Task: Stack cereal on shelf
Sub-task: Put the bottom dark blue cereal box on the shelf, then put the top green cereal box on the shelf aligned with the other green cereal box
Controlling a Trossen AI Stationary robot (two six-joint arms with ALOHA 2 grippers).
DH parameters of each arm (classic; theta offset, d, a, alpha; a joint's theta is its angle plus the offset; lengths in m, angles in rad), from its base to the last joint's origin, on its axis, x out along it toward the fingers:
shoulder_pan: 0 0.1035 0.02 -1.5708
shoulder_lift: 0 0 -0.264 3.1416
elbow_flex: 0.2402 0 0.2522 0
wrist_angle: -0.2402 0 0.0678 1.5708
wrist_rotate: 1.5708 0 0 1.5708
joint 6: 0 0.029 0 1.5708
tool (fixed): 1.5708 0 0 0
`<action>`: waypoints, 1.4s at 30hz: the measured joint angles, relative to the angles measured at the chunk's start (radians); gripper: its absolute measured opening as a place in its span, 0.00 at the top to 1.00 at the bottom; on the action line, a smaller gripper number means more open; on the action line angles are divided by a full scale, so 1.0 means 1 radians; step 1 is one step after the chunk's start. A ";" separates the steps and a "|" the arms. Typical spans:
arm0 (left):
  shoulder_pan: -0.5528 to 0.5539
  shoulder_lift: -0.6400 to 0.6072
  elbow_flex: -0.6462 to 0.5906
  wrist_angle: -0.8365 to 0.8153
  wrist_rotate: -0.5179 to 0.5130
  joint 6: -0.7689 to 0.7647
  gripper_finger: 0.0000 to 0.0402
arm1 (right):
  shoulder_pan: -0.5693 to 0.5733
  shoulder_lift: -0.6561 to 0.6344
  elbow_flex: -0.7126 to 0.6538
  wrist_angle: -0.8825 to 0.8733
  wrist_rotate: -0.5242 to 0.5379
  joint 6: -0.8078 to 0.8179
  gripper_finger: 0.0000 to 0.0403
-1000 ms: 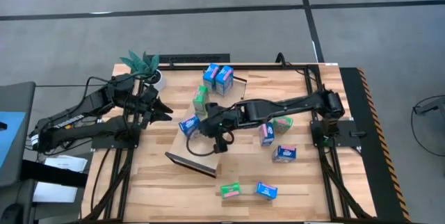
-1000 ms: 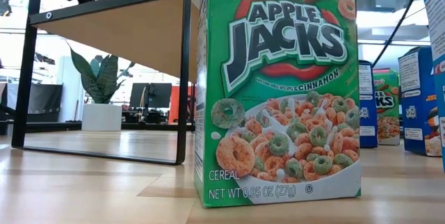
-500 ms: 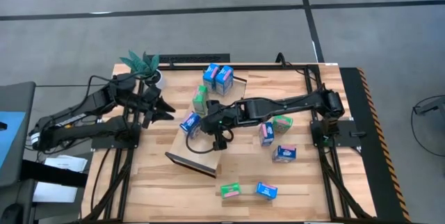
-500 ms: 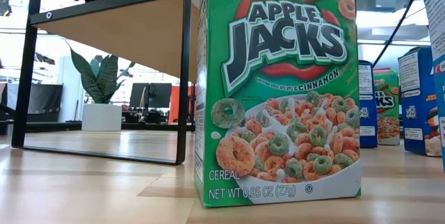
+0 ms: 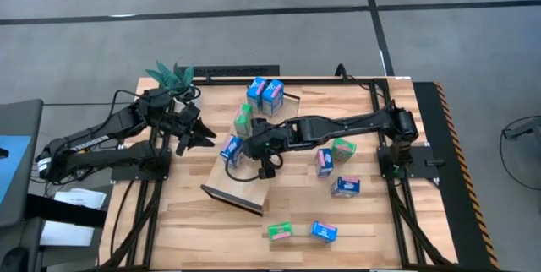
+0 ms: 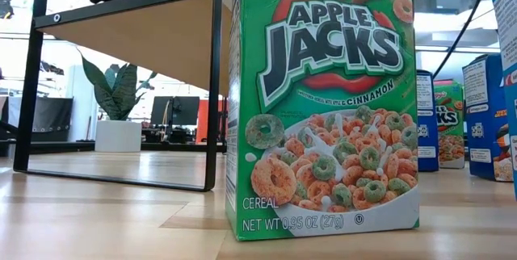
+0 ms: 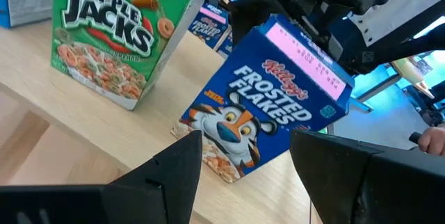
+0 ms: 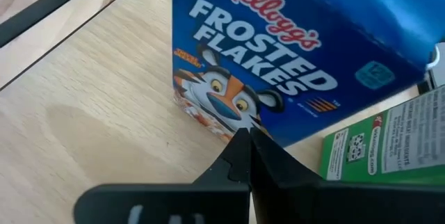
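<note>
The shelf is a light-wood board with dark end pieces, standing mid-table; the low view shows its underside. A blue Frosted Flakes cereal box stands on its bottom edge on the shelf's left part. My right gripper is shut just to the right of this box, and its fingertips point at the box's front face. My left gripper hovers open to the box's left. Its fingers frame the box from a short way off. My right gripper's shut fingertips stand at the lower edge of the blue box's front face, slanting down from the table's right. Whether they touch the box cannot be told, since the view looks along the fingers.
A green Apple Jacks box stands on the shelf just behind the blue box, and two blue boxes stand farther back. More boxes lie to the right and near the front edge. A potted plant is at the back left.
</note>
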 joint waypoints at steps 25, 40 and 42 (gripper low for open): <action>0.000 0.000 0.000 -0.003 -0.008 0.030 0.49 | 0.012 -0.048 0.000 -0.111 0.119 0.010 0.97; 0.003 -0.140 0.001 -0.201 -0.102 0.089 0.49 | 0.012 -0.277 0.000 -0.869 0.132 0.388 0.84; 0.003 -0.163 0.001 -0.200 -0.132 0.078 0.49 | 0.010 -0.291 0.000 -0.999 0.132 0.466 0.78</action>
